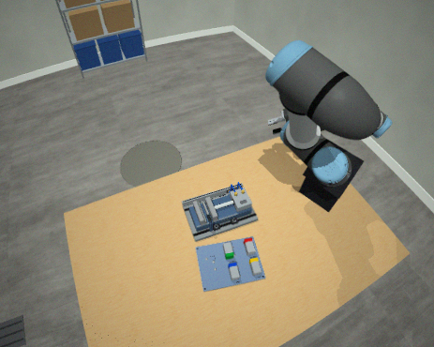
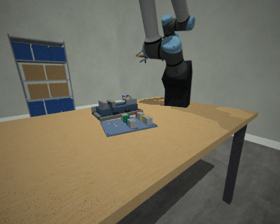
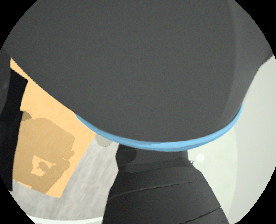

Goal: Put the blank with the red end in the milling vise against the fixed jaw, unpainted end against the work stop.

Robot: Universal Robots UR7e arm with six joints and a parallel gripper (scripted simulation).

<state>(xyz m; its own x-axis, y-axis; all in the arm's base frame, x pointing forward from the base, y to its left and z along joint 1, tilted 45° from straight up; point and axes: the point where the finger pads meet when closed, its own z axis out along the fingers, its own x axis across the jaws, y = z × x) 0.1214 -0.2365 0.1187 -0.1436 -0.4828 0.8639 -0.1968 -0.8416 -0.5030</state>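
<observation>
The blank with the red end (image 1: 250, 248) (image 2: 140, 115) lies on the blue plate (image 1: 208, 279) (image 2: 112, 131), its red end toward the vise. The milling vise (image 1: 220, 212) (image 2: 121, 108) stands beside the plate. Its fixed jaw (image 1: 200, 212) (image 2: 103, 105) is the end block without hoses, and nothing shows clamped beside it. The low bars and work stop are too small to make out. My gripper (image 1: 272, 127) (image 2: 139, 59) is open and empty, high up by the arm's base, far from plate and vise. The wrist view shows no fingers.
The green-ended blank (image 1: 228, 248) (image 2: 124, 115), blue-ended blank (image 1: 234, 272) (image 2: 132, 123) and yellow-ended blank (image 1: 255, 267) (image 2: 147, 120) lie separately on the same plate. Blue hose fittings (image 1: 235, 187) (image 2: 126, 96) stick up at the vise's end nearer the arm. A shelf (image 1: 99, 34) (image 2: 45, 80) stands behind.
</observation>
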